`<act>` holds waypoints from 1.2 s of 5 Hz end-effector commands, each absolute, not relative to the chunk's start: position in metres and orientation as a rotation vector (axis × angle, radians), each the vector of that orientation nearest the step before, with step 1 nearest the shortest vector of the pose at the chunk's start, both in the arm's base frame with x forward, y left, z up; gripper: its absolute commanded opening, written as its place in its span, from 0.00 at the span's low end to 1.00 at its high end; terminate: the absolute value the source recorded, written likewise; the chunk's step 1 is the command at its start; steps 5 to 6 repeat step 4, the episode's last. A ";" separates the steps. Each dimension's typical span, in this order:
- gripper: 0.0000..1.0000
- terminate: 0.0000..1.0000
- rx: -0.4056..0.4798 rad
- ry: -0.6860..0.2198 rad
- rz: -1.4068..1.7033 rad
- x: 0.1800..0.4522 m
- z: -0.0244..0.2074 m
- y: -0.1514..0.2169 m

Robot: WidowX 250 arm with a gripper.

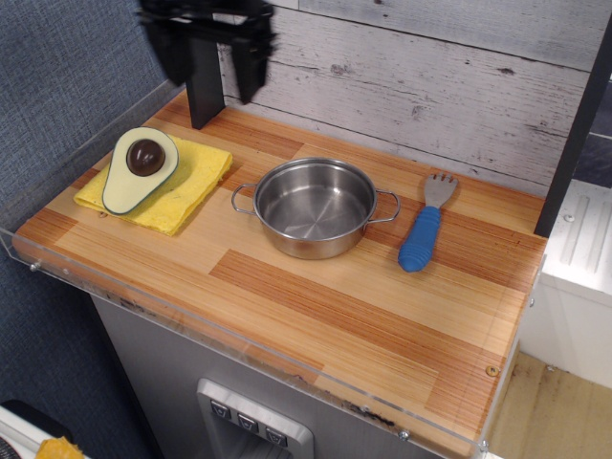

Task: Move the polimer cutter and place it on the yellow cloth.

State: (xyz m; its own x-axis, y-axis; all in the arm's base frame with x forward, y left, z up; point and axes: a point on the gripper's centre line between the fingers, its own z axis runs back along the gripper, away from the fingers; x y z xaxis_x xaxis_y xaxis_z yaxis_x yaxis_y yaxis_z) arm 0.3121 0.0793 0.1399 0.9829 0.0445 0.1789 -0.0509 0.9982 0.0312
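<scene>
Nearest on the wooden counter [316, 316], a steel pot [315, 207] is seen in the middle, and nothing is held inside it. A blue-handled fork [425, 227] is laid to its right, apart from it. To the left, the yellow cloth [158, 185] is spread flat, and the polimer cutter [139, 168] is set on it, pit side up. At the back, high up, the gripper [208, 48] is seen blurred, with its fingers spread and nothing held.
</scene>
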 end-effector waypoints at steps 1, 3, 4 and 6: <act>1.00 0.00 0.044 -0.191 -0.048 0.317 0.144 0.049; 1.00 0.00 0.067 -0.165 -0.038 0.316 0.143 0.043; 1.00 1.00 0.067 -0.165 -0.038 0.316 0.143 0.043; 1.00 1.00 0.067 -0.165 -0.038 0.316 0.143 0.043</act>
